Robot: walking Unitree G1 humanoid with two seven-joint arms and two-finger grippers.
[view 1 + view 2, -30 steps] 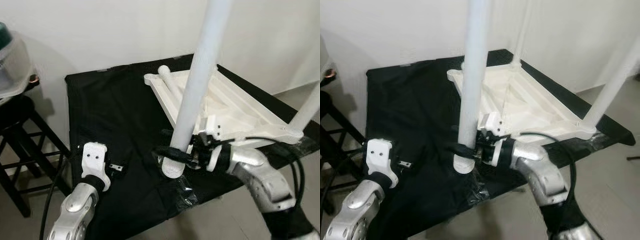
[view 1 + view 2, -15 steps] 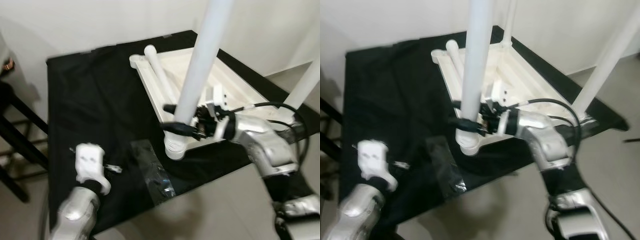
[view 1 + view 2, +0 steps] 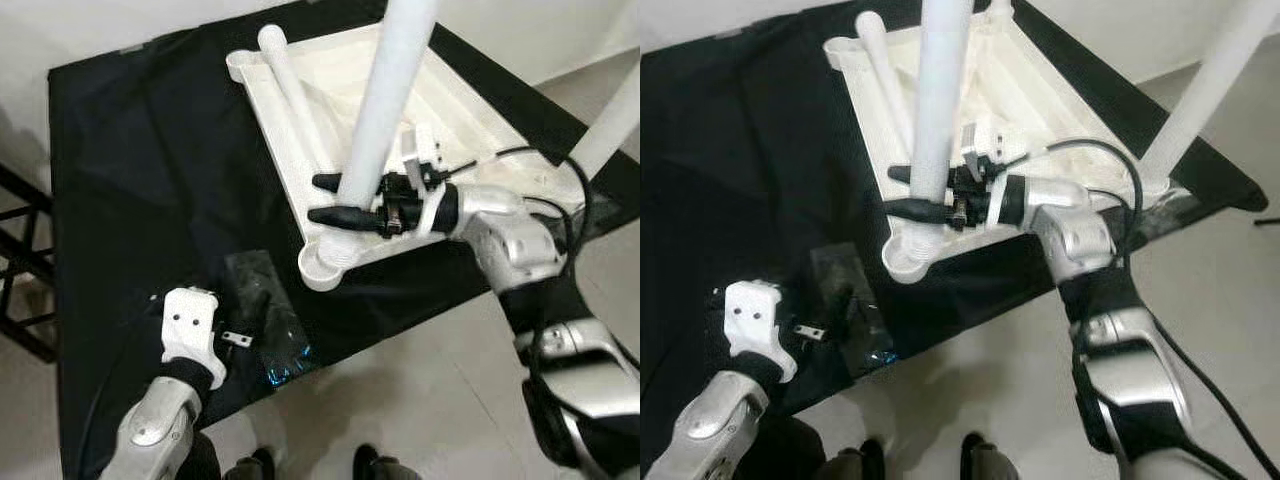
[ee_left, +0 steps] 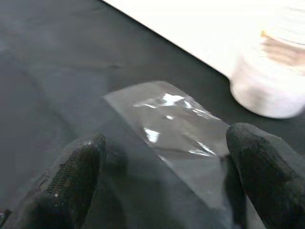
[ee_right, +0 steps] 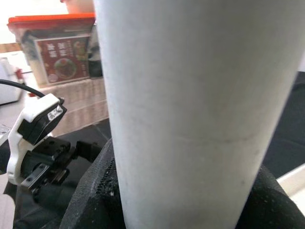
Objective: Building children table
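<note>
Although the white tabletop (image 3: 440,110) lies upside down on the black-draped surface (image 3: 130,150), we judge the build to be somewhere past its middle. One leg (image 3: 615,120) stands upright at the corner toward our right side, and in the right eye view a further leg (image 3: 998,8) seems to rise at the far corner, though its top is cut off. Another leg (image 3: 290,90) lies flat inside the frame along the edge toward our left, unfitted. The leg in hand (image 3: 385,110) stands nearly upright with its threaded foot above the near corner socket (image 3: 325,268); it is not yet seated, so we take it as the step under way. That leaves tightening this one, fitting the loose one, and turning the table over.

Our right pincer (image 3: 335,198) reaches in from the right and pinches the standing leg low down, just above the socket, one black finger on each side of the tube. From the right wrist, the leg (image 5: 190,95) stands pressed between the pads (image 5: 95,191).

Our left pincer (image 4: 162,171) hovers low over the cloth, fingers spread wide, with a crumpled clear plastic bag (image 4: 171,124) lying between and just ahead of them. It is near the socket corner but touches neither the leg nor the tabletop.
</note>
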